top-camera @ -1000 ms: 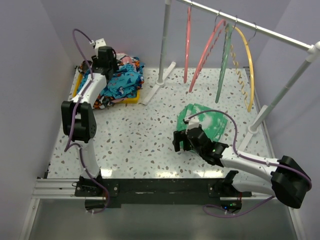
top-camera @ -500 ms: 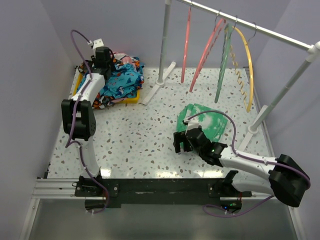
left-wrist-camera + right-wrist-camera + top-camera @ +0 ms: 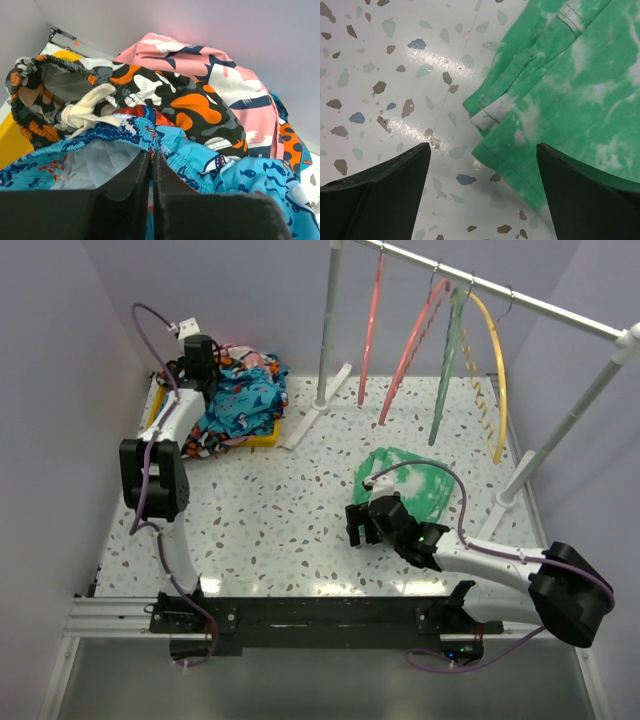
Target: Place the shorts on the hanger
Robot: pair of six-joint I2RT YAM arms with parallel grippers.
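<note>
The turquoise shorts (image 3: 245, 400) lie on a heap of clothes at the back left of the table. My left gripper (image 3: 203, 378) reaches down into that heap. In the left wrist view its jaws (image 3: 152, 150) stand nearly together, shut on the gathered waistband of the shorts (image 3: 125, 132). Two salmon-pink hangers (image 3: 372, 325) (image 3: 410, 345) hang from the rail at the back, far from both grippers. My right gripper (image 3: 358, 523) hovers low over the table with its jaws (image 3: 482, 145) wide open and nothing between them.
An orange-black-white garment (image 3: 175, 100) and a pink one (image 3: 225, 80) share the heap, which sits in a yellow tray (image 3: 262, 438). A green cloth (image 3: 410, 480) (image 3: 570, 90) lies beside the right gripper. A green hanger (image 3: 450, 360) and a yellow hanger (image 3: 495, 370) also hang on the rack.
The left gripper has closed onto the shorts' waistband and shifted slightly left and back on the heap. The right arm has barely moved.
</note>
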